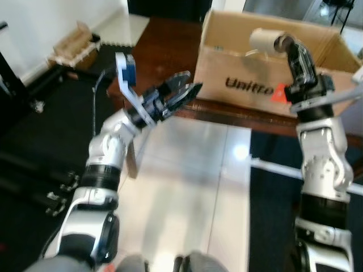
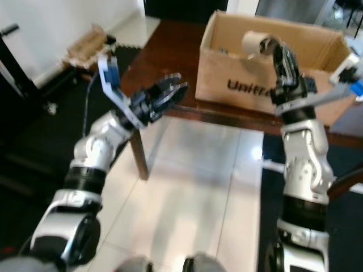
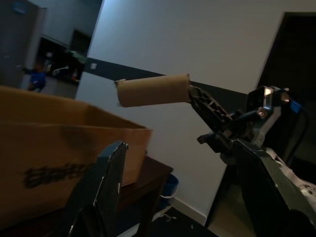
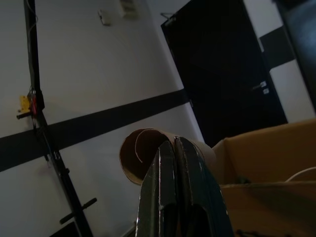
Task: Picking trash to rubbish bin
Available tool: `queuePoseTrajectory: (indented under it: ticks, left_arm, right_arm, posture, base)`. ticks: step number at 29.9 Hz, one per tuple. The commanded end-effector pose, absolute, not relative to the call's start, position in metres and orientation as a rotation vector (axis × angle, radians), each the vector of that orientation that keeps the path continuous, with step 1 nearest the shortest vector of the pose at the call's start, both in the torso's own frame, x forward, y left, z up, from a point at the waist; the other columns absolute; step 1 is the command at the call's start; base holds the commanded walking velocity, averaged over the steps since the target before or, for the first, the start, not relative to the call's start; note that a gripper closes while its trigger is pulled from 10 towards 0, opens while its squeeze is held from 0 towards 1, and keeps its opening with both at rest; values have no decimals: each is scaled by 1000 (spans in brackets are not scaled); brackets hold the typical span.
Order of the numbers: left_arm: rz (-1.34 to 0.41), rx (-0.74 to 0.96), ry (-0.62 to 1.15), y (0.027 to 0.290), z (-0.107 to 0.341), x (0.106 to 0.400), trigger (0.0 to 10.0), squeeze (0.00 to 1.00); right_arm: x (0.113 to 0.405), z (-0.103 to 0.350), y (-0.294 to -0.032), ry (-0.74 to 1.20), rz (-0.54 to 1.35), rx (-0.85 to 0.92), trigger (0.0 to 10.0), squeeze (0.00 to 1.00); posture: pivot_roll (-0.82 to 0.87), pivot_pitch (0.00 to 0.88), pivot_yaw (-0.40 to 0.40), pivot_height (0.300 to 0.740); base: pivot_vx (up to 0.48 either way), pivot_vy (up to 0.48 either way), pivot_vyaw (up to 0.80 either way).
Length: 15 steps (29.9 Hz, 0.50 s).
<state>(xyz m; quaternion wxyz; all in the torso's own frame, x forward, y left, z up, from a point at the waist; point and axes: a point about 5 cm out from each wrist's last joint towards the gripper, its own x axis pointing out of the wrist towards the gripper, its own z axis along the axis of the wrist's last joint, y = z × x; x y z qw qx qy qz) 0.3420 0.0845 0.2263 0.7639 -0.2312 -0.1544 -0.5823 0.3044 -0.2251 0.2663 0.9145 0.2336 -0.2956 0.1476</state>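
Observation:
A brown cardboard tube (image 1: 262,40) hangs above the open cardboard box (image 1: 227,73) printed with black letters, which stands on a dark wooden table (image 1: 164,51). My right gripper (image 1: 285,42) is shut on the tube's end, raised over the box's front wall; the right wrist view shows the tube (image 4: 148,153) pinched between the fingers. My left gripper (image 1: 184,90) stands open in front of the table's edge, left of the box, with nothing in it. The left wrist view looks across at the tube (image 3: 153,90) and the box (image 3: 59,148).
A pale glossy floor strip (image 1: 187,187) runs under me between dark mats. A small wooden crate (image 1: 74,42) sits by the white wall at the far left, with black stand legs (image 1: 17,85) near it. A white bar (image 1: 278,168) lies on the floor at the right.

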Motion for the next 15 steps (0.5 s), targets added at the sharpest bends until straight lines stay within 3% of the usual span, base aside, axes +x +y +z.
queuePoseTrajectory:
  ticks: [1, 15]
  left_arm:
    - [-1277, -492, -331, 82, 225, 341, 10000, 0]
    - [-1261, -516, -331, 82, 225, 341, 10000, 0]
  right_arm:
    - [303, 269, -225, -615, 309, 470, 10000, 0]
    - [303, 267, -222, -602, 311, 468, 10000, 0]
  posture:
    - [91, 54, -47, 740]
    - [91, 61, -51, 740]
  base:
    - [0, -337, 0]
    - [0, -363, 0]
